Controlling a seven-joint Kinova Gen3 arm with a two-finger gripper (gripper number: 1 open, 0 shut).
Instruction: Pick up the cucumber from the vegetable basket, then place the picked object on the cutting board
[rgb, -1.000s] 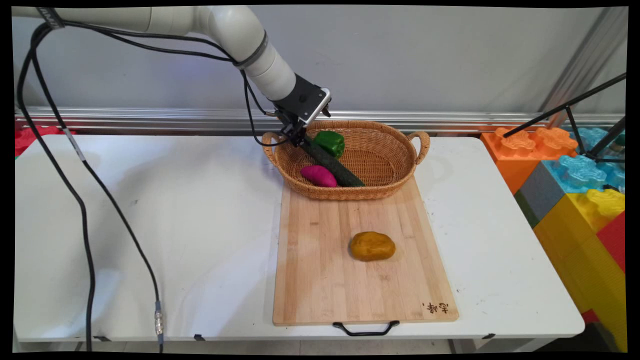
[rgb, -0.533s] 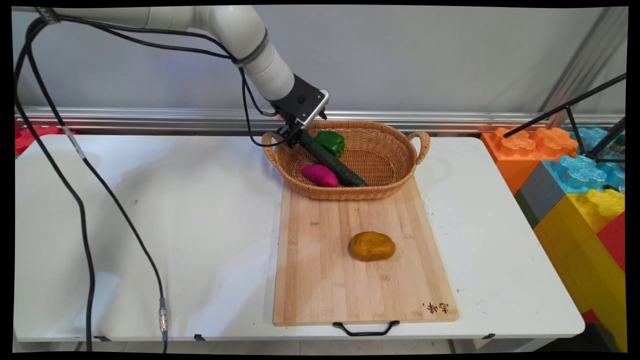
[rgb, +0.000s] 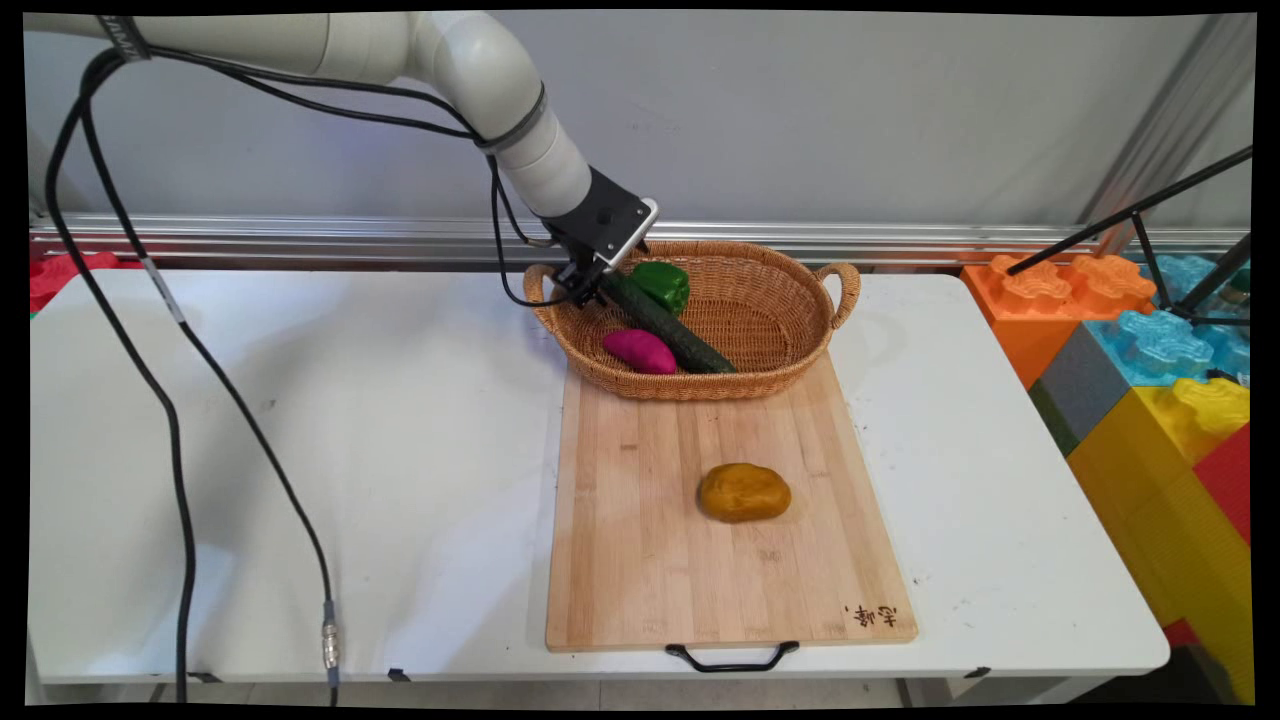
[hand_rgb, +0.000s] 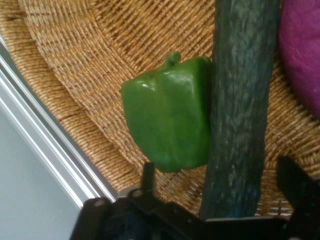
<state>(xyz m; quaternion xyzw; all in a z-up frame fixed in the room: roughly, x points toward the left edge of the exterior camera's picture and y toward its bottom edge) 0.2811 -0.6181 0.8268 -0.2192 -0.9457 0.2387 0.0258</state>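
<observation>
The gripper (rgb: 592, 287) is open around the upper end of the cucumber (rgb: 668, 328), and this 1 leans up from the wicker basket (rgb: 770, 320), between the green bell pepper (hand_rgb: 167, 115) and the purple sweet potato (rgb: 638, 351). A potato (rgb: 743, 492) lies on the cutting board (rgb: 640, 560).

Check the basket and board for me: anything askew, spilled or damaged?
Only the cucumber looks askew: it slants across the basket, its upper end at the gripper by the rim, its lower end down beside the purple sweet potato. It lies against the green pepper. The potato sits alone on the cutting board. Nothing looks spilled or damaged.
</observation>
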